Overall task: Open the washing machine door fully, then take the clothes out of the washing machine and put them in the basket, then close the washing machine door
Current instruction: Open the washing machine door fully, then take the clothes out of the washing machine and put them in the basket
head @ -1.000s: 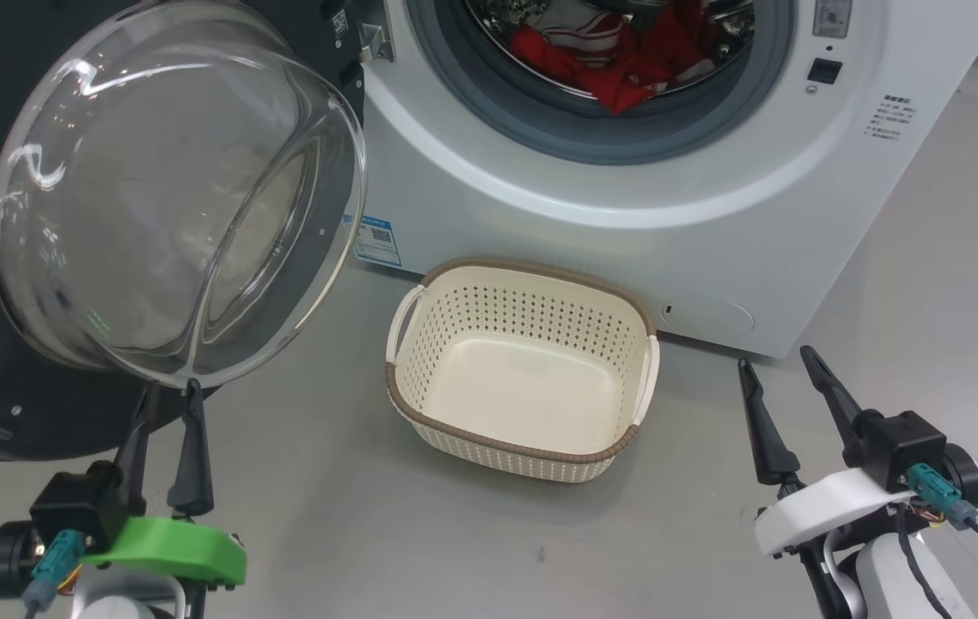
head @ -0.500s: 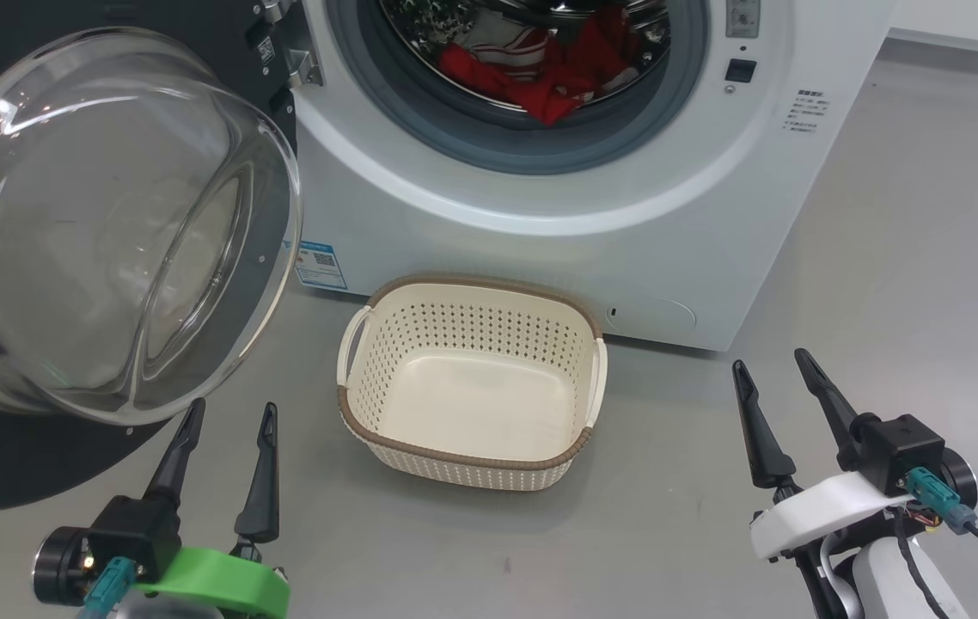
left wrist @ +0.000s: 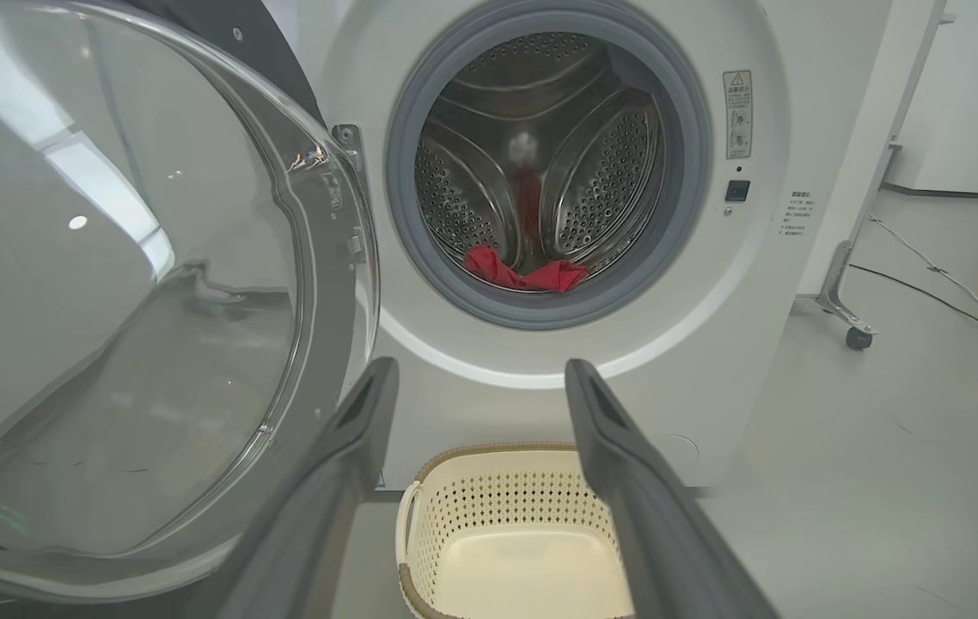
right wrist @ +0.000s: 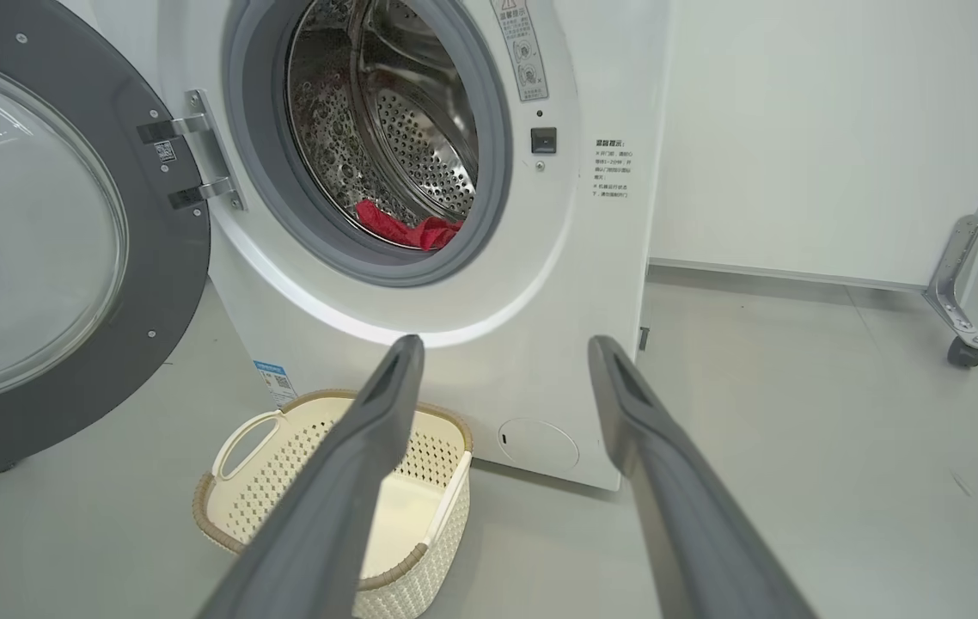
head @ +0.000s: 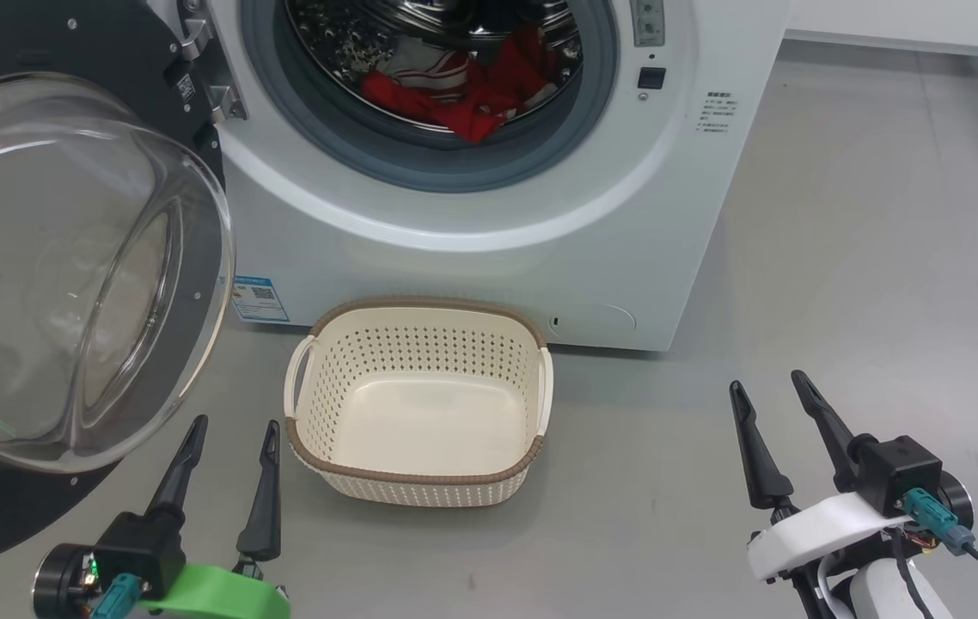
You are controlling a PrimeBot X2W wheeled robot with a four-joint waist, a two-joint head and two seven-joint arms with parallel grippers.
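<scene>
The washing machine door [head: 42,275] hangs swung wide, just above and outward of the left gripper [head: 233,424], leaving the drum mouth clear. That gripper is spread and empty, with the basket [head: 407,475] just beside it on its inner side. The right gripper [head: 767,382], also spread and empty, waits well apart beyond the basket. The clothes [head: 463,90] lie inside the washing machine [head: 489,249], ahead of both grippers. The basket sits below the opening, presumably to keep the carry short.

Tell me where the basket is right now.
Head view, lower centre: the basket stands on the floor in front of the washing machine, with the open washing machine door to its left.
</scene>
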